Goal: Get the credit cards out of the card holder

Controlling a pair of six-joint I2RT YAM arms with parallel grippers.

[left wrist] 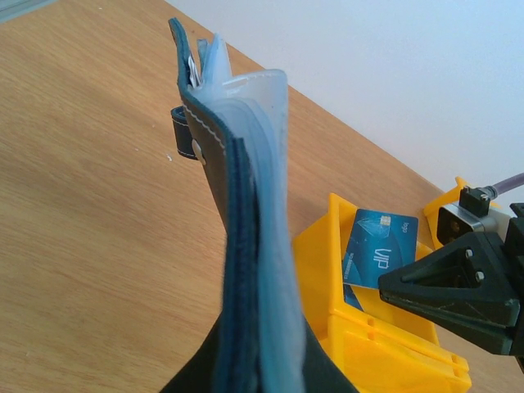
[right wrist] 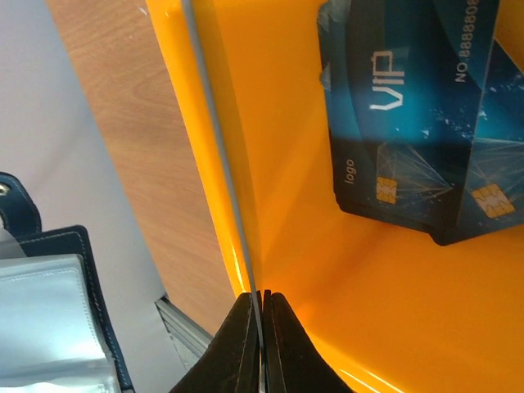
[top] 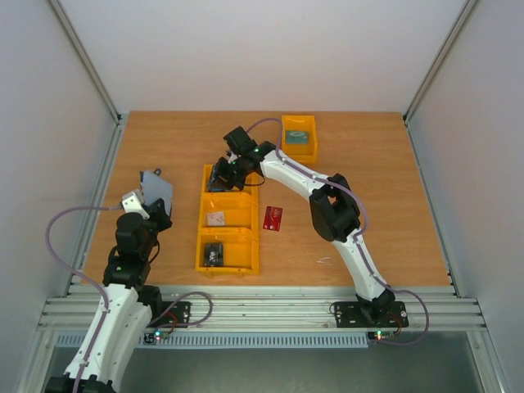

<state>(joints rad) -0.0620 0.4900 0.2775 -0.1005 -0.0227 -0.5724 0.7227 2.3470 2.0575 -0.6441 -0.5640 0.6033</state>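
Note:
My left gripper (top: pixel 155 213) is shut on the card holder (top: pixel 157 190), a dark navy wallet with pale blue pockets. It stands lifted over the table's left side and shows edge-on in the left wrist view (left wrist: pixel 246 205). My right gripper (right wrist: pixel 262 299) is shut on a thin credit card (right wrist: pixel 217 155), seen edge-on as a grey line. In the top view that gripper (top: pixel 223 173) hangs over the far compartment of a yellow tray (top: pixel 255 237), where blue VIP cards (right wrist: pixel 409 123) lie. A red credit card (top: pixel 273 218) lies flat on the table right of the tray.
The yellow tray has three compartments. Its middle one holds a pale card (top: pixel 215 219) and its near one a dark card (top: pixel 213 255). A small yellow bin (top: pixel 299 153) with a teal item stands at the back. Grey walls enclose the table.

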